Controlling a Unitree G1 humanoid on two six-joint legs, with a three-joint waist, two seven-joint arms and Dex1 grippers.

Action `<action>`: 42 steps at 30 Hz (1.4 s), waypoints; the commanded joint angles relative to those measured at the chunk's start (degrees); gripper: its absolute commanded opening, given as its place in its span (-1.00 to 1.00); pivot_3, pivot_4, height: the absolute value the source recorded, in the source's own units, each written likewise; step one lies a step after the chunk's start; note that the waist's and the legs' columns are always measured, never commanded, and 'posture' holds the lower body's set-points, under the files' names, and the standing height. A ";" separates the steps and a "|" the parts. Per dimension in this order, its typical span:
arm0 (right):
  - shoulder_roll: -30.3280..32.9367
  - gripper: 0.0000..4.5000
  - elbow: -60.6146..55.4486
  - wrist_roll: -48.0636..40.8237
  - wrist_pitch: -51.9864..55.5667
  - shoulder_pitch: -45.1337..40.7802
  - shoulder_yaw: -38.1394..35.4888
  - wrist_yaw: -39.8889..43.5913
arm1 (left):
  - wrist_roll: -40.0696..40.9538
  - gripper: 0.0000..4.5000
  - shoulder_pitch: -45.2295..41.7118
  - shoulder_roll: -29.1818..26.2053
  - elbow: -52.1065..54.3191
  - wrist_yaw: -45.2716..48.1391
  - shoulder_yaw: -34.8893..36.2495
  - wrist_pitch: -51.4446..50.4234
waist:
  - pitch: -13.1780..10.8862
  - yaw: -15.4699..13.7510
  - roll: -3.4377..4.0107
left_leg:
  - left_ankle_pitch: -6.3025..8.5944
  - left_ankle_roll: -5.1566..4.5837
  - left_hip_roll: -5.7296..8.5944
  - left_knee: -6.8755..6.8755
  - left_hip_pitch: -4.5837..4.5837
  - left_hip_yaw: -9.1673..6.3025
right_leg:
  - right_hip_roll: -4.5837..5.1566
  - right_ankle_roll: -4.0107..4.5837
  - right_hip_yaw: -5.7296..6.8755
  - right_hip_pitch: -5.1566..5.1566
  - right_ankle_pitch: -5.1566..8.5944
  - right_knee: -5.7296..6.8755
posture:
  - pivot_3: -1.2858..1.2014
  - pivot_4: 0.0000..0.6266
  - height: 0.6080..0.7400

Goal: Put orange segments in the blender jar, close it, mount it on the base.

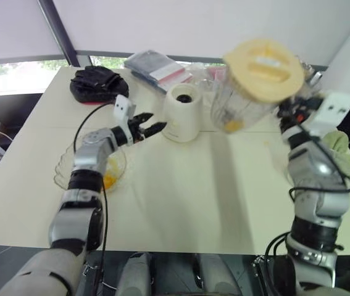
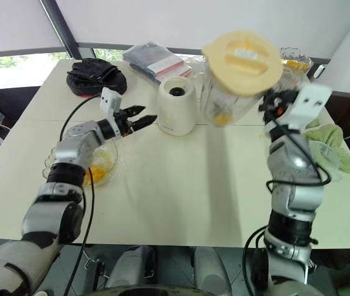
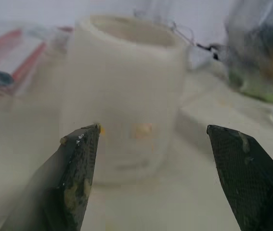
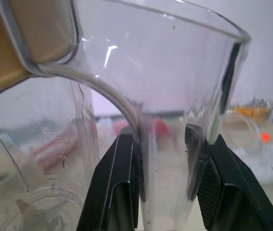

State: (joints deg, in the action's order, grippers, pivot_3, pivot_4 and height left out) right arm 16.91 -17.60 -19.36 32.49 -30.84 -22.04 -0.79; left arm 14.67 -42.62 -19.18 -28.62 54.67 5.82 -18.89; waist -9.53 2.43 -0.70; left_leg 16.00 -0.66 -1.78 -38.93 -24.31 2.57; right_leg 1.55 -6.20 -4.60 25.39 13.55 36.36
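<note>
No writing can be read; the large clear plastic blender jar point(image 2: 227, 92), pale-yellow-lidded, is clamped by its handle in the right gripper point(image 4: 164, 159) beside the squat cream-white base point(image 2: 176, 105), faced by the part-open, empty left gripper point(image 2: 139, 118).

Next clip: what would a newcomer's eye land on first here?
The blender jar, capped with a pale-yellow lid, held in the air by its handle in the right tool, beside the cream base at the table's far middle. The left tool points at the base, fingers apart, with nothing between them.
</note>
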 commanded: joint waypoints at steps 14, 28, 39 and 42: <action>6.38 -0.58 47.82 3.75 -1.77 -45.55 9.28 8.63 | 8.81 0.65 15.68 -5.45 33.28 -2.72 -3.96 -18.19 | -0.07 0.18 0.12 | -0.08 0.11 -0.01 -0.02 0.04 0.16 | 0.01 0.05 0.00 0.00 -0.03 0.05 | 0.03 -0.52 1.00; -0.80 -0.58 81.34 9.42 -16.61 -58.47 11.47 10.46 | 11.01 0.65 22.22 -7.36 40.75 -9.21 -2.85 -19.14 | -0.11 0.20 0.16 | -0.58 0.99 0.01 0.81 -0.02 0.15 | 0.18 0.05 0.02 0.20 -0.04 -0.21 | 0.03 -0.52 1.00; 0.53 -0.58 80.05 11.10 -16.05 -56.81 11.71 10.68 | 10.64 0.65 21.62 -7.23 39.75 -10.63 -3.87 -18.62 | -0.11 0.28 0.15 | -0.68 1.15 0.05 0.81 0.08 0.11 | 0.10 0.13 0.04 0.20 -0.09 -0.10 | 0.03 -0.52 1.00; 1.41 -0.58 79.06 11.09 -15.23 -56.13 11.47 10.38 | 10.20 0.65 20.54 -7.07 38.06 -10.25 -4.71 -18.04 | -0.11 0.27 0.15 | -0.69 1.16 0.07 0.81 0.08 0.11 | 0.10 0.13 0.04 0.19 -0.09 -0.11 | 0.03 -0.52 1.00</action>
State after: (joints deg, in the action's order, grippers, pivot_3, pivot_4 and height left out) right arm 17.05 65.01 -8.15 17.62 -85.77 -9.90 9.95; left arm 24.45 -20.88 -26.04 8.89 43.98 1.13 -38.19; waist -9.64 2.70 -0.55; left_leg 15.32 0.49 -1.70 -38.11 -24.23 2.67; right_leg 1.65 -6.06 -4.56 25.58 13.46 36.26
